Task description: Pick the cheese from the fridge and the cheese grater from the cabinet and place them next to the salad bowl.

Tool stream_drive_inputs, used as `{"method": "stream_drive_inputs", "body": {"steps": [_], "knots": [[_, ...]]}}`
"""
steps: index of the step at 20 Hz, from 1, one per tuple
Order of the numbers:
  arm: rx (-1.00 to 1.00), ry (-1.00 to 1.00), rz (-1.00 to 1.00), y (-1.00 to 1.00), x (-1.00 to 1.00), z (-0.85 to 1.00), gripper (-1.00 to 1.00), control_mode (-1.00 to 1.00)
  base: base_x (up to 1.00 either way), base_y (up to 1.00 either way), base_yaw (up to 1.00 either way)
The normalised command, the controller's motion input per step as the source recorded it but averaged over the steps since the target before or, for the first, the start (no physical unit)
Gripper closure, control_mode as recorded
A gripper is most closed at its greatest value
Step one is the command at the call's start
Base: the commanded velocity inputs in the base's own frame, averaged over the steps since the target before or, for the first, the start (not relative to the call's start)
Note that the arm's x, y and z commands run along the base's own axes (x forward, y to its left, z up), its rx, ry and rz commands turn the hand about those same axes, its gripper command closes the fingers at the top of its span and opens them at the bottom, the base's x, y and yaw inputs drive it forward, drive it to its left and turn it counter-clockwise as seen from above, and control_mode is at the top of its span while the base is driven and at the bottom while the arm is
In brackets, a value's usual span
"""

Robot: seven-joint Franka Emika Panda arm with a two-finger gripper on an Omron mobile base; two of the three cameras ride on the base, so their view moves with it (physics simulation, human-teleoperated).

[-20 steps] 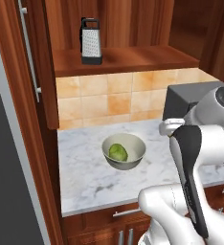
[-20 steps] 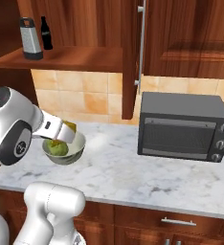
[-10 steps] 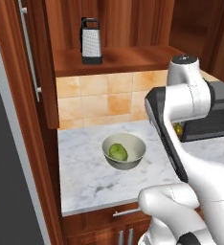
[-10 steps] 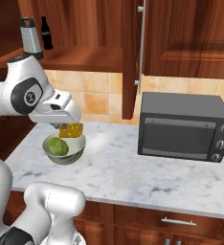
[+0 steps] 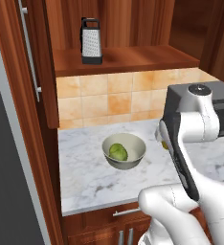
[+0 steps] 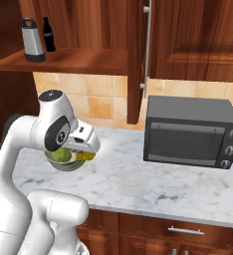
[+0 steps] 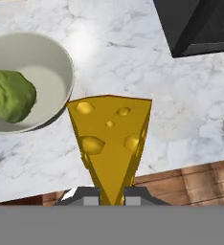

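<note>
My gripper is shut on the cheese, a yellow-orange holed wedge. It hangs over the marble counter just right of the salad bowl, near the counter's front edge. In the right base view the cheese peeks out under the hand, beside the bowl. In the left base view the bowl holds green leaves, and the arm hides most of the hand. The cheese grater stands on the shelf of the open cabinet. A tall dark grey face at far left may be the fridge.
A black toaster oven sits on the counter to the right. A dark cola bottle stands beside the grater. The cabinet door with its silver bar handle hangs open at the left. Bare marble lies between bowl and oven.
The arm has swung and folded. The hand with the cheese has come down and moved right, from over the bowl to just beside it. The grip stays shut.
</note>
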Motion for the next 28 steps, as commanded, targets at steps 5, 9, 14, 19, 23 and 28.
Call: {"method": "stream_drive_inputs", "body": {"steps": [5,9,14,19,23,28], "knots": [[0.02,-0.03,0.25,-0.11,0.00,-0.31,1.00,-1.00,0.00,0.00,0.00],[0.00,0.00,0.32,-0.28,0.00,-0.03,1.00,-1.00,0.00,0.00,0.00],[0.00,0.00,0.15,-0.29,0.10,-0.09,1.00,-1.00,0.00,0.00,0.00],[0.00,0.01,0.02,-0.08,0.04,-0.30,1.00,-1.00,0.00,0.00,0.00],[-0.01,0.00,0.00,0.00,0.10,-0.49,1.00,-1.00,0.00,0.00,0.00],[0.00,-0.01,0.00,0.00,0.22,-0.37,1.00,-1.00,0.00,0.00,0.00]]}}
